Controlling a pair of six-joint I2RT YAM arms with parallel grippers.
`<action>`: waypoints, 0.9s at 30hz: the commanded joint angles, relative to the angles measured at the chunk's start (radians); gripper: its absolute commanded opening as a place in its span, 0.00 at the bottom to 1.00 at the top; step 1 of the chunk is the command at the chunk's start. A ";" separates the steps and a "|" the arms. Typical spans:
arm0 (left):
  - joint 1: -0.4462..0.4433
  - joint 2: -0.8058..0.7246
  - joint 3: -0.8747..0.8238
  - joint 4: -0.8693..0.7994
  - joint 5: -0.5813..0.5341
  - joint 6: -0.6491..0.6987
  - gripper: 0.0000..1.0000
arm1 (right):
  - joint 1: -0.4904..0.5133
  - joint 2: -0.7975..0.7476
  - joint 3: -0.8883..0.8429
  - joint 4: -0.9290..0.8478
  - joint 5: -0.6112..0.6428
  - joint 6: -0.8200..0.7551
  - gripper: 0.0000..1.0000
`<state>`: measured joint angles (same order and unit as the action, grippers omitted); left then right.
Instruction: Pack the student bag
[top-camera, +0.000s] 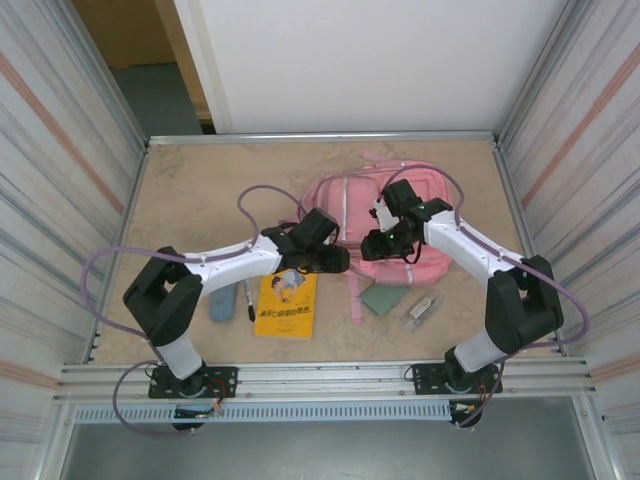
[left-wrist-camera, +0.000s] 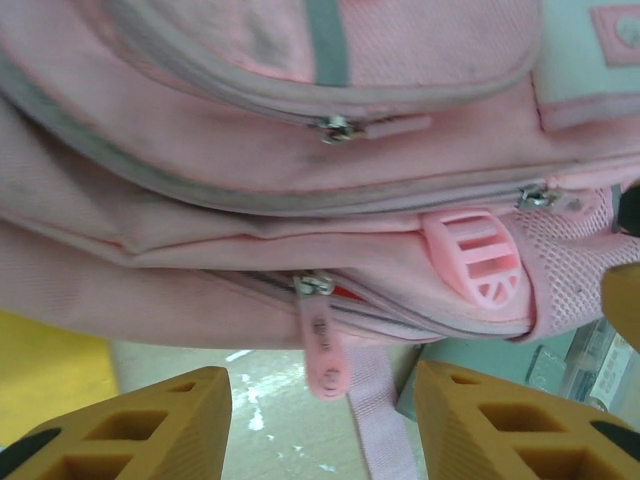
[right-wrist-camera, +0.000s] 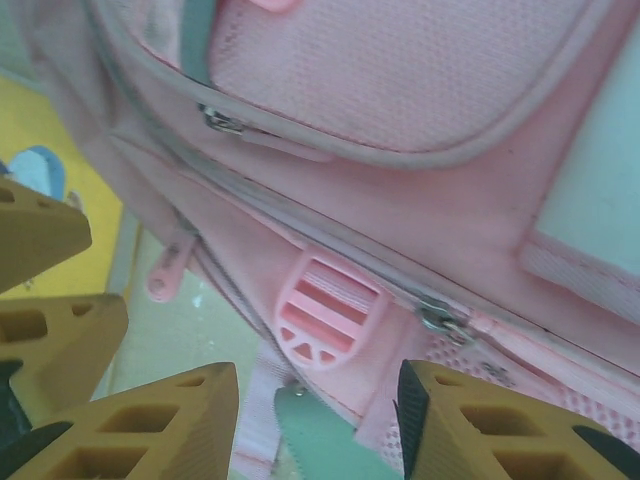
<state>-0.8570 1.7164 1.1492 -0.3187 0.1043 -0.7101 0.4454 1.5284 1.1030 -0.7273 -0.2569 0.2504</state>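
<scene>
The student bag is a large pink backpack lying flat in the middle of the table, zip pockets facing up. My left gripper is at its near left edge and stands open. A pink zip pull hangs from the bag's side zip just beyond the gap, touching neither finger. My right gripper hovers over the bag's near edge, also open, with nothing between its fingers. A pink strap buckle sits just ahead of them. The bag's side zip looks partly open.
On the table in front of the bag lie a yellow book, a marker pen, a blue object, a green flat item and a clear packet. A pink strap trails toward me. Metal walls ring the table.
</scene>
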 joint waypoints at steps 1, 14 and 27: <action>-0.008 0.034 0.068 -0.066 -0.009 0.005 0.49 | 0.001 -0.039 -0.020 -0.001 0.042 -0.004 0.45; -0.029 0.097 0.088 -0.105 0.009 -0.136 0.46 | 0.006 -0.052 -0.036 0.015 0.030 -0.013 0.45; 0.001 0.137 0.116 -0.036 0.056 -0.132 0.15 | 0.017 -0.087 -0.050 0.053 0.044 -0.031 0.45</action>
<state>-0.8654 1.8427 1.2377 -0.3614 0.1509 -0.8463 0.4522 1.4891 1.0595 -0.6888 -0.2337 0.2489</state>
